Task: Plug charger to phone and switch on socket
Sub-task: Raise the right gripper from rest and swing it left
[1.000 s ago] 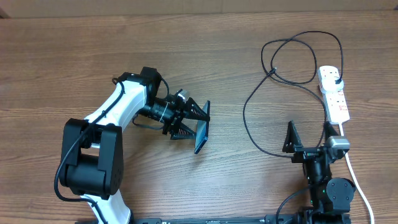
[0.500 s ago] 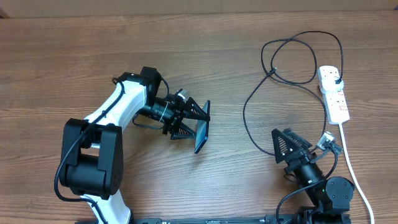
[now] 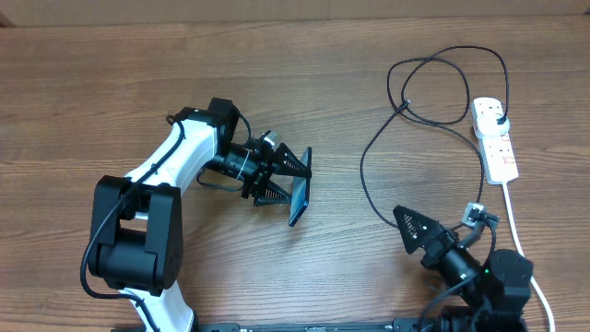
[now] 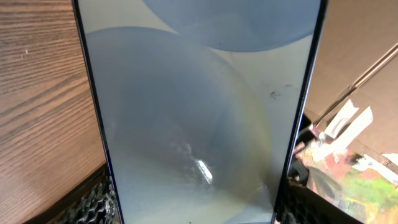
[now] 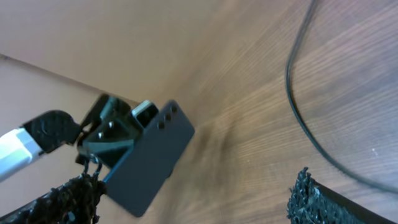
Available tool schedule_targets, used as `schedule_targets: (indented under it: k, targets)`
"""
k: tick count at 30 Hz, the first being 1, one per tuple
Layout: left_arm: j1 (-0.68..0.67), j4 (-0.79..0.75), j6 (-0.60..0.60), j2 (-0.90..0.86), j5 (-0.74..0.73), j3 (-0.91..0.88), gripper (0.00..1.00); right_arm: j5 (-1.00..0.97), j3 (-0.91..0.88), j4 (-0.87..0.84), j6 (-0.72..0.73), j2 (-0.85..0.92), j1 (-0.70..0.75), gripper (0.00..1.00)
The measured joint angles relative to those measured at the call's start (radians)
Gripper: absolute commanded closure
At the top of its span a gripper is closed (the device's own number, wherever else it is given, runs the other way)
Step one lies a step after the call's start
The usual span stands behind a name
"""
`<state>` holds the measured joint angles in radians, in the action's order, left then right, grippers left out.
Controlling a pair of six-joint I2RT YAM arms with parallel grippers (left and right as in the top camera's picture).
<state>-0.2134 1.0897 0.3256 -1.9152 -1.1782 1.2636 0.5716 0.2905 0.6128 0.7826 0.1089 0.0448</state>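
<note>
Over wooden table (image 3: 111, 74), left gripper (image 3: 297, 182) still clamps phone (image 3: 299, 203); right gripper (image 3: 410, 229), jaws wide, swung left.

likely a robotics lab; robot arms (image 3: 175, 161) at a wood-grain table (image 3: 111, 74)

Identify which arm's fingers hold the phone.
The left gripper: it clamps the phone. The right gripper is open and holds nothing.
</note>
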Motion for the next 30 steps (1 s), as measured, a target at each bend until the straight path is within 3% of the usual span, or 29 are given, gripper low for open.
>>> schedule_targets:
  k: [5,12,23,30]
  targets:
    - [0.000,-0.018,0.021,0.000,0.000,0.000,0.37,0.003,0.198,0.192,-0.016,0.096,0.000,0.01]
    - [0.000,-0.020,0.039,0.000,-0.001,0.000,0.37,0.068,0.361,0.230,-0.023,0.170,0.000,0.01]
    - [0.000,-0.076,0.103,0.000,-0.015,0.000,0.37,0.091,0.381,0.255,-0.018,0.198,0.000,0.01]
    - [0.000,-0.164,0.182,0.000,-0.020,0.000,0.36,0.094,0.381,0.175,-0.016,0.337,-0.010,0.01]
